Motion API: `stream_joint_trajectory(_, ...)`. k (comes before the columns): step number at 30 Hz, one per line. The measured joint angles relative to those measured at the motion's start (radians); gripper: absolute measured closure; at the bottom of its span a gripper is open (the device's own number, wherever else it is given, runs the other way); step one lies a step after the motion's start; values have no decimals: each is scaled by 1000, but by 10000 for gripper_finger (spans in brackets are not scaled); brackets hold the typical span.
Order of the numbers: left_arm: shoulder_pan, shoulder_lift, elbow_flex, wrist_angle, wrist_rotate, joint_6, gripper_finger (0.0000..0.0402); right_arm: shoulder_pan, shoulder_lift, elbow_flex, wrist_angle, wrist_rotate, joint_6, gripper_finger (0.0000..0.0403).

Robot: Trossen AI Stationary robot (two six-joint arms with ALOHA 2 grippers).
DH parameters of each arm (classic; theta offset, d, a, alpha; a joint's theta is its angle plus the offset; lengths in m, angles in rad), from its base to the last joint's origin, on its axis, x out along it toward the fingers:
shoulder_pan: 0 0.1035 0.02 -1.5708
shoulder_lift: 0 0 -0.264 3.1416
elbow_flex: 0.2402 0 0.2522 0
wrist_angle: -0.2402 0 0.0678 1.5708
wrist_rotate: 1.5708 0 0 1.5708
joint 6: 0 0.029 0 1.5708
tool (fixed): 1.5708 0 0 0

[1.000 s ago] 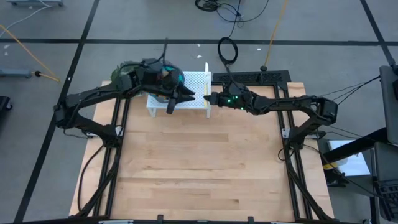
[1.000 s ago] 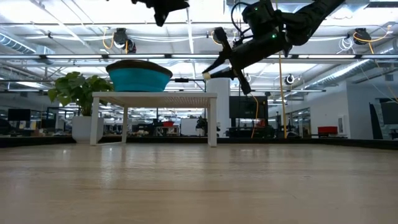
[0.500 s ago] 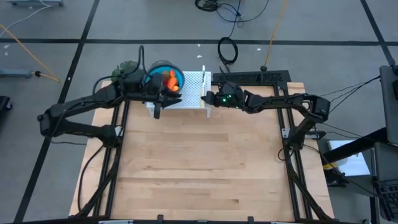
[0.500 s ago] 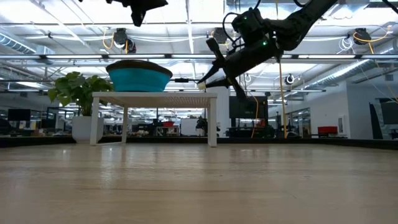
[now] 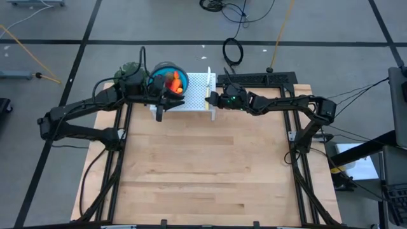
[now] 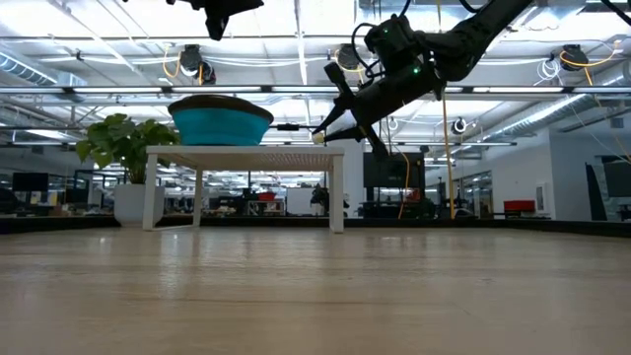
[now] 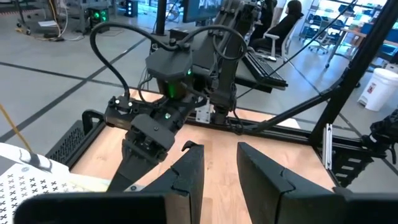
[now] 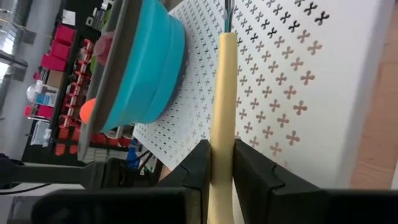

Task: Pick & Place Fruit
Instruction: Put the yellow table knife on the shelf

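My right gripper [image 8: 216,163] pinches the pale yellow knife handle [image 8: 221,99] over the white perforated stand [image 5: 194,86], keeping it level. The fruit [image 5: 173,83] sits in the teal bowl [image 5: 158,67]. My left gripper [image 7: 219,165], narrowly parted and empty, hovers beside it.

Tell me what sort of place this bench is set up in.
Probably a large open-plan robotics lab or workshop. The low view shows an exposed industrial ceiling with long lights above rows of workstations. The left wrist view shows a person on an office chair at a desk, and cables lie across the grey floor.
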Motion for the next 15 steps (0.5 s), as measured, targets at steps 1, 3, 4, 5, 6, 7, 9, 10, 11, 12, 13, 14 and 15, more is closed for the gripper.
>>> stream_joint_trajectory(1,0,0,0,0,0,3,309,0,0,0,-2,0,0,358)
stream_joint_trajectory(3,0,0,0,0,0,4,309,0,0,0,-4,0,1,357)
stream_joint_trajectory(4,0,0,0,0,0,6,309,0,0,0,-4,0,1,357)
stream_joint_trajectory(5,0,0,0,0,0,10,309,0,0,0,-4,0,1,357)
stream_joint_trajectory(6,0,0,0,0,0,13,309,0,0,0,-5,1,1,357)
stream_joint_trajectory(7,0,0,0,0,0,16,309,0,0,0,-5,1,3,356)
stream_joint_trajectory(9,0,0,0,0,0,20,309,0,0,0,-5,0,17,356)
stream_joint_trajectory(10,0,0,0,0,0,21,309,0,0,0,-5,0,27,356)
stream_joint_trajectory(11,0,0,0,0,0,21,309,0,0,0,-6,0,30,356)
stream_joint_trajectory(12,0,0,0,0,0,21,309,0,0,0,-7,0,30,356)
stream_joint_trajectory(13,0,0,0,0,0,21,309,0,0,0,-8,0,31,356)
stream_joint_trajectory(14,0,0,0,0,0,21,309,1,0,0,-8,0,35,356)
stream_joint_trajectory(15,0,0,0,1,0,21,309,4,0,0,-8,0,47,356)
